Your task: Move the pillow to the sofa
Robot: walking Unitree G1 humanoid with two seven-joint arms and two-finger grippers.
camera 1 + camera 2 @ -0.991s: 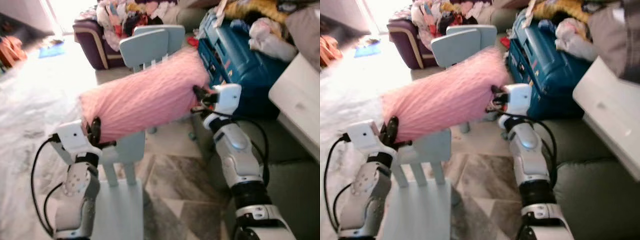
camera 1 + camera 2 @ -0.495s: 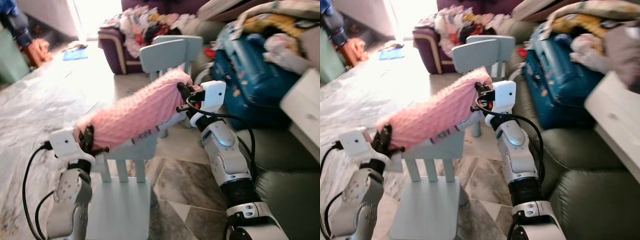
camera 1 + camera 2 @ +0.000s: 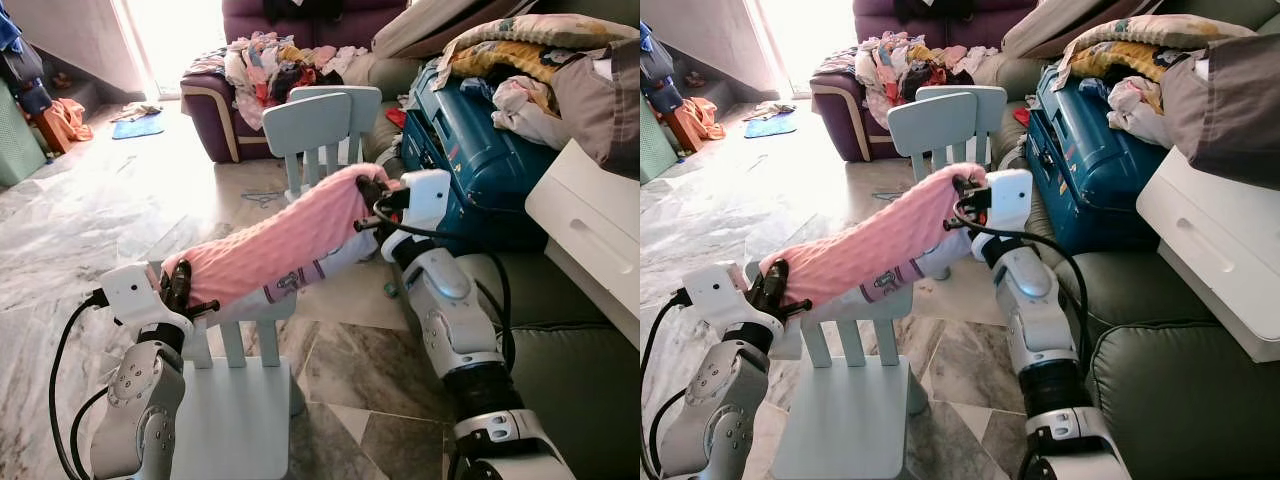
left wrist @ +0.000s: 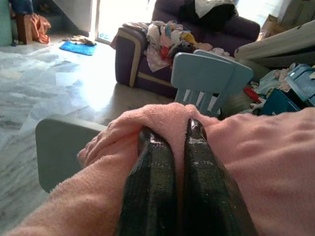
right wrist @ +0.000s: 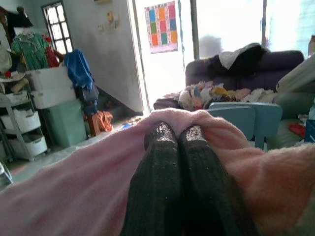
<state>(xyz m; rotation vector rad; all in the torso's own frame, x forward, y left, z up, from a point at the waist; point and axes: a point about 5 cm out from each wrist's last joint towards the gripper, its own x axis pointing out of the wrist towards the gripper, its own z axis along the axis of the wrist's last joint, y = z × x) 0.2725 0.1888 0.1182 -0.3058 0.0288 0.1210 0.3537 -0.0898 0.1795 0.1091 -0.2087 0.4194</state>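
Fingers (image 4: pixel 152 182) pinching long pink pillow (image 3: pixel 275 245), knobbly

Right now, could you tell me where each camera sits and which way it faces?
Left eye view: head, looking down-forward; both arms hold the pink pillow over a pale blue chair.
Right eye view: same head, same scene, green sofa at right.
Left wrist view: along the left tool, pinching pillow.
Right wrist view: along the right tool, pinching pillow.
Shared: all four show the pillow.
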